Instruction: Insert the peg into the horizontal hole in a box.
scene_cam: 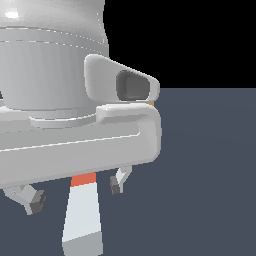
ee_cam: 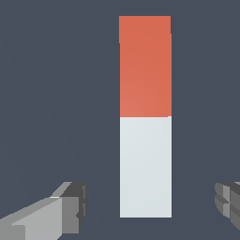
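Claw (ee_cam: 150,206): spread wide, holding nothing; fingers (ee_cam: 70,206) stand either side of the peg without touching. Peg (ee_cam: 145,117): flat on the dark desk (ee_cam: 47,70), white half between the fingers, orange-red half beyond.

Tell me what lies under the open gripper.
Under the grey two-fingered gripper, between its spread fingers, lies the long square white bar with an orange-red end, the peg, flat on the dark grey floor. In the exterior view the arm covers most of its orange-red end.
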`<action>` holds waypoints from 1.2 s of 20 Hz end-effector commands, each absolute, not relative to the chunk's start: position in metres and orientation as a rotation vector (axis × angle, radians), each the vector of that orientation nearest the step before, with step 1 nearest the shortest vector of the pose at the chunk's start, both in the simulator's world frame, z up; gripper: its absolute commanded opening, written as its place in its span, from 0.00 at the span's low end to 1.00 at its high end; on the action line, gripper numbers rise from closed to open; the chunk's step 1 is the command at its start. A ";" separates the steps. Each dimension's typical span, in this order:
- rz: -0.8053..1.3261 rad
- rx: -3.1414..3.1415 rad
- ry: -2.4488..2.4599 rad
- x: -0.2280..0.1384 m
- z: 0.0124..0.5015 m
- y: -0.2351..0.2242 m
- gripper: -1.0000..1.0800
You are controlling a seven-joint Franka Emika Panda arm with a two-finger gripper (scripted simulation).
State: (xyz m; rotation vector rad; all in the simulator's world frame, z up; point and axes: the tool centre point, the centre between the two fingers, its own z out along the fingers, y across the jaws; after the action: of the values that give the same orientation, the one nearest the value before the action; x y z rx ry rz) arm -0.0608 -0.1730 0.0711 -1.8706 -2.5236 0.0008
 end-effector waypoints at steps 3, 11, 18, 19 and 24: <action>0.001 -1.870 -2.524 -0.061 0.070 -0.173 0.96; 0.000 -1.868 -2.526 -0.061 0.039 -0.173 0.96; 0.000 -1.867 -2.526 -0.060 0.021 -0.174 0.96; 0.000 -1.867 -2.526 -0.060 0.021 -0.174 0.96; 0.000 -1.867 -2.526 -0.060 0.021 -0.174 0.00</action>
State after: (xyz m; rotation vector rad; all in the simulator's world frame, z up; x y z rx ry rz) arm -0.0601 -0.1733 0.0211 -1.8673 -2.5262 -0.0005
